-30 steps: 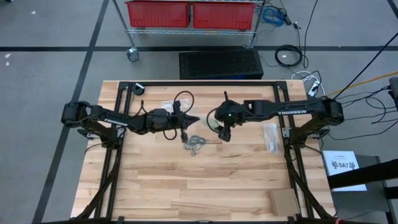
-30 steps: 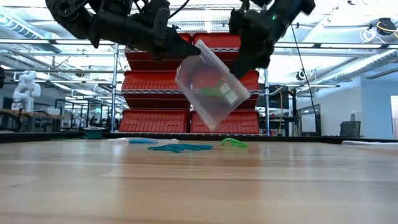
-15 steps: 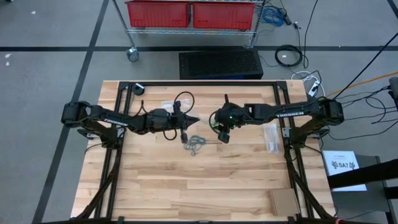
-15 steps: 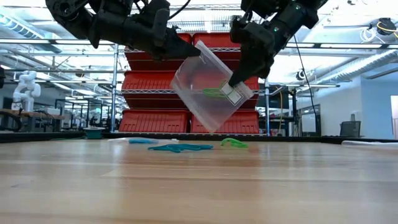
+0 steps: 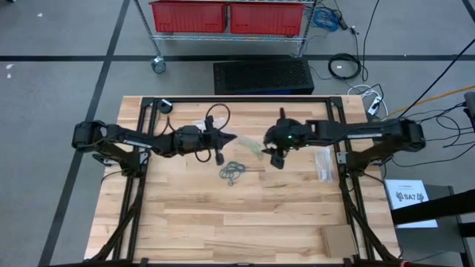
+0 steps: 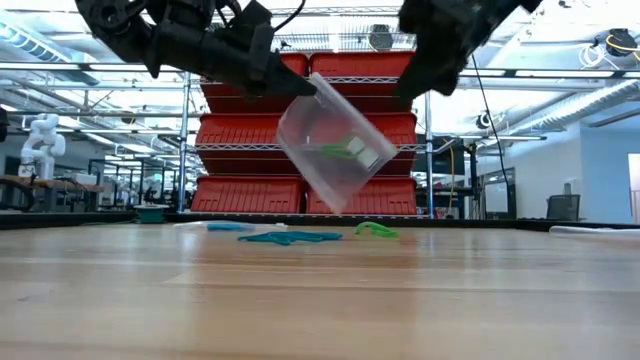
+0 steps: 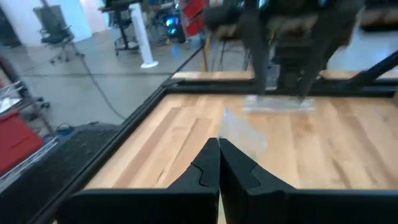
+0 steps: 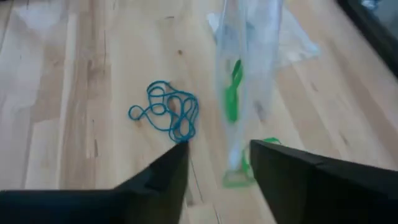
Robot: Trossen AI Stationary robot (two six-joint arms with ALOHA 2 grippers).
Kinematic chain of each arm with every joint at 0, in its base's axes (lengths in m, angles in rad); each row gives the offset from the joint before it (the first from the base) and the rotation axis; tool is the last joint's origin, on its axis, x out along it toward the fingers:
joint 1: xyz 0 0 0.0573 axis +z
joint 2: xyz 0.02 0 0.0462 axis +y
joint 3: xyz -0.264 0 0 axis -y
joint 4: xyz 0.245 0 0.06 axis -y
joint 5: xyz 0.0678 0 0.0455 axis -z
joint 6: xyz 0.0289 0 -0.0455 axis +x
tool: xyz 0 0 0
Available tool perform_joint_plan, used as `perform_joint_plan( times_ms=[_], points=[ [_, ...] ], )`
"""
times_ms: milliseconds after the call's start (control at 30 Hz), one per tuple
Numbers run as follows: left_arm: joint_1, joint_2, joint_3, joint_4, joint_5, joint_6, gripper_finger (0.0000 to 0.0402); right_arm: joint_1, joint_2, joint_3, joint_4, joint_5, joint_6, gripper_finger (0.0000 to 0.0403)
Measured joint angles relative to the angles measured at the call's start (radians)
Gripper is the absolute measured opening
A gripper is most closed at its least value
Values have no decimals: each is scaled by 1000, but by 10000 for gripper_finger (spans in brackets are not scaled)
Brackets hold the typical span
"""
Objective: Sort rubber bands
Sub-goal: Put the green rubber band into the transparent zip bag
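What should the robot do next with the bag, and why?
Probably the right gripper should go down for another green band. It hangs open beside the clear bag, which the shut left gripper holds up by one corner. The bag already has green bands inside, and one green band lies on the table near the blue bands.

You've got the bag hanging above the worktop between both arms, a few rubber bands inside it, the rest lying on the worktop just below.
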Motion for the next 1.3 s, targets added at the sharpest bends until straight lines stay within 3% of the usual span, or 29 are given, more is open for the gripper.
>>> perform_joint_plan(
  times_ms=[167, 233, 300, 400, 533, 633, 800, 1000, 1300],
  points=[
    [26, -70, 0, -110, -25, 5, 0, 4, -51, -30, -218, 178, 100, 233],
    [34, -106, 0, -143, -25, 11, 0, 2, -49, -108, -202, 189, 150, 241],
    [36, -139, 0, -173, -32, 26, 0, 4, -45, -224, -29, 136, 185, 243],
    [39, -186, 0, -215, -49, 34, 0, 7, -32, -404, 376, 45, 214, 242],
    [46, -217, 0, -259, -51, 27, 0, 6, 28, -500, 632, 121, 128, 242],
    [47, -217, 0, -284, -51, 26, 0, 0, 105, -479, 665, 189, 66, 239],
    [47, -214, 0, -309, -51, 26, 0, -17, 255, -384, 683, 186, 29, 234],
    [47, -213, 0, -338, -51, 25, 0, -52, 406, -270, 671, 161, -12, 261],
    [46, -213, -1, -372, -51, 24, 0, -105, 554, -141, 572, 130, -49, 281]
  ],
)
